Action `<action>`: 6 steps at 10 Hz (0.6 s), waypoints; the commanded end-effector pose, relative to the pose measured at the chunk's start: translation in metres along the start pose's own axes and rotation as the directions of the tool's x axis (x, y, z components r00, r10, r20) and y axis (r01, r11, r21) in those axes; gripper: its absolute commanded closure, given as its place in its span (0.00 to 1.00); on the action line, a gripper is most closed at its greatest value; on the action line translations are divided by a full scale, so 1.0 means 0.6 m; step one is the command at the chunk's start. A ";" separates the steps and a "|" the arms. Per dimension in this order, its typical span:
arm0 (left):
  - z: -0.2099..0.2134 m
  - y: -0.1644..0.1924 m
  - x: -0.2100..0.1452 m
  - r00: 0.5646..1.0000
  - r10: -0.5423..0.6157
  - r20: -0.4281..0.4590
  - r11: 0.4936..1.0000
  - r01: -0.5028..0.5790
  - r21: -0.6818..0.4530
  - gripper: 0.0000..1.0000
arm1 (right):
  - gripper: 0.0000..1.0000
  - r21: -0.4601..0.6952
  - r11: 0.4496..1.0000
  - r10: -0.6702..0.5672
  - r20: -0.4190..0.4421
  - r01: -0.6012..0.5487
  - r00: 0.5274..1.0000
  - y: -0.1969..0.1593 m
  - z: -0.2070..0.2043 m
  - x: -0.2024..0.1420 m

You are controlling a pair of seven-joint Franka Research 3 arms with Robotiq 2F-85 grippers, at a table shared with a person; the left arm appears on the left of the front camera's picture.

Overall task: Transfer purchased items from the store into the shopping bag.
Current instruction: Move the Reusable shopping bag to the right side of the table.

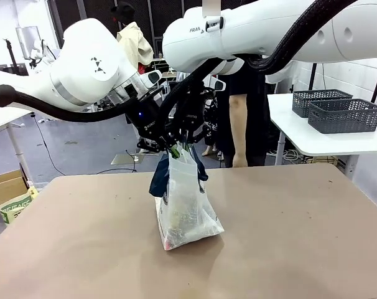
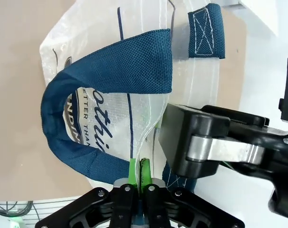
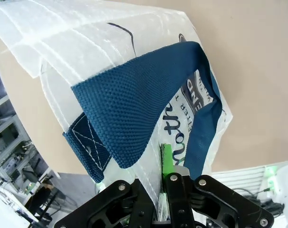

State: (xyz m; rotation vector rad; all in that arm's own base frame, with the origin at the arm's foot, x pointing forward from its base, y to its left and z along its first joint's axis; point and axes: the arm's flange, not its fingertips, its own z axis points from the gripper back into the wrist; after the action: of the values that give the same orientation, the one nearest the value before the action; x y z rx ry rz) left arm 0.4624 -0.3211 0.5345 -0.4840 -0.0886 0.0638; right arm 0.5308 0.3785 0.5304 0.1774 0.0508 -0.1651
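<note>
Shopping bag [image 1: 185,212] on tan table [image 1: 288,237]

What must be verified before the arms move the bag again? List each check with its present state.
1. Left claw shut on the rim of the translucent whitish plastic shopping bag with navy strap handles: ok.
2. Right claw shut on the bag's rim: ok.
3. Bag bottom resting on the tan table: ok.
4. Purchased items showing through the bag's lower wall, none lying on the table: ok.
5. Navy handle free of the claw pads: ok, it hangs loose beside them.
6. Person standing behind the table, hands off the bag: ok.
</note>
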 end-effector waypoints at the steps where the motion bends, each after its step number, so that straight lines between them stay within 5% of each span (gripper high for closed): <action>1: 0.003 -0.001 0.000 1.000 -0.001 0.003 1.000 0.001 -0.002 1.00 | 1.00 0.002 1.000 0.000 0.002 0.000 1.000 0.000 0.001 0.000; 6: 0.023 0.003 -0.017 0.999 -0.042 -0.016 0.999 0.042 -0.030 0.04 | 1.00 -0.001 1.000 -0.026 0.001 0.026 1.000 -0.001 -0.001 0.004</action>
State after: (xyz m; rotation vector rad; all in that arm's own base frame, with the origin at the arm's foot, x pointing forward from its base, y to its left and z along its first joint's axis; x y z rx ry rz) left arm 0.4565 -0.3209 0.5451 -0.4892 -0.1011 0.0478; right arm 0.5326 0.3761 0.5292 0.1741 0.0527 -0.1701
